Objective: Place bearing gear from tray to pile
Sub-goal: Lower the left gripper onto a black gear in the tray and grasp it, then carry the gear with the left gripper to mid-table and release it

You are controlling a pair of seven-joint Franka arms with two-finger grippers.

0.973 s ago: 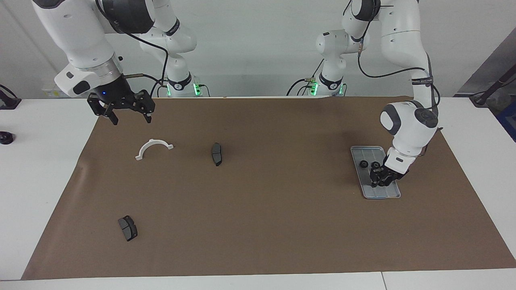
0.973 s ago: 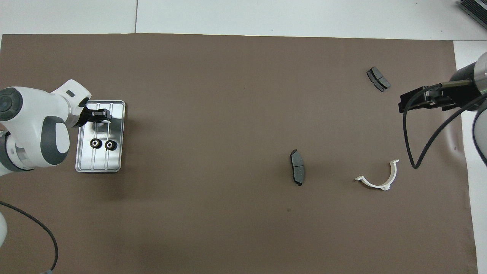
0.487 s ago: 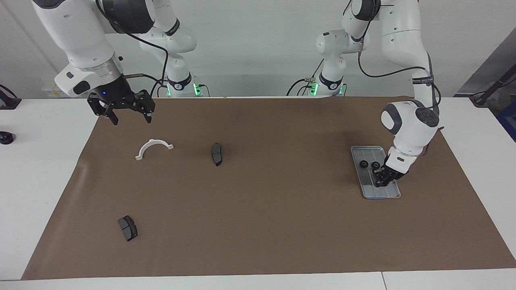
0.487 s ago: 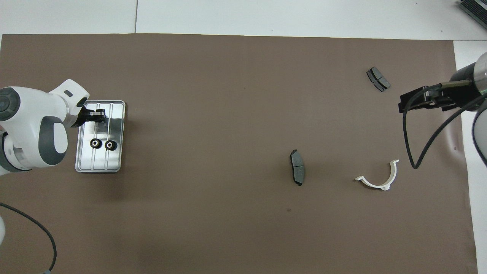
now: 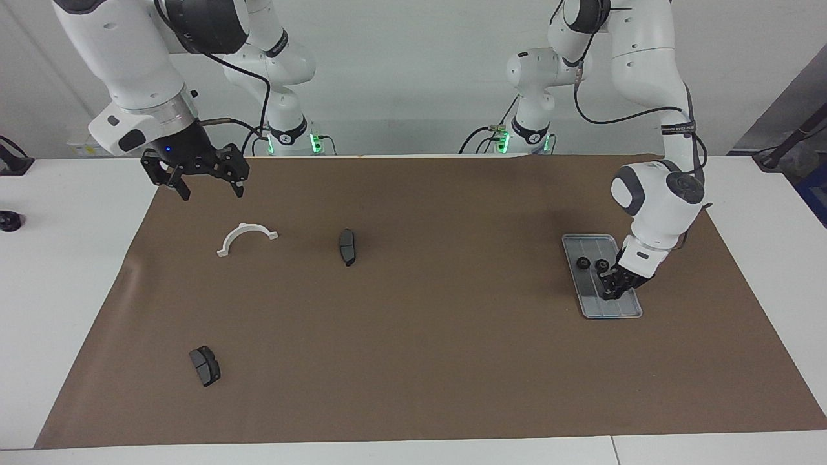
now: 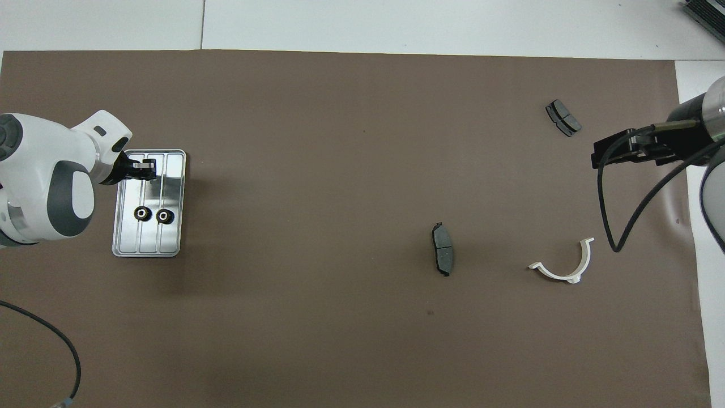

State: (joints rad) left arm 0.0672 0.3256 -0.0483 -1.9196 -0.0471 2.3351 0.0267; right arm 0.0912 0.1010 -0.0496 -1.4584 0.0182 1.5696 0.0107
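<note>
The silver-grey ridged tray (image 5: 621,310) lies toward the left arm's end of the table. Two small black bearing gears (image 5: 583,263) (image 5: 600,263) sit side by side in it. They also show in the overhead view (image 6: 141,213) (image 6: 165,215), in the tray (image 6: 170,241). My left gripper (image 5: 608,295) is low over the tray's part farther from the robots, apart from the gears; it also shows in the overhead view (image 6: 149,169). My right gripper (image 5: 207,189) is open and empty, raised near the white half-ring bracket (image 5: 247,237).
The scattered parts lie toward the right arm's end: the white bracket (image 6: 563,264), a dark brake pad (image 5: 347,247) (image 6: 443,256) beside it, and another brake pad (image 5: 205,365) (image 6: 563,117) farther from the robots. A brown mat (image 5: 413,336) covers the table.
My left gripper has closed further over the same part of the tray. The gears, the scattered parts and the right arm have not moved.
</note>
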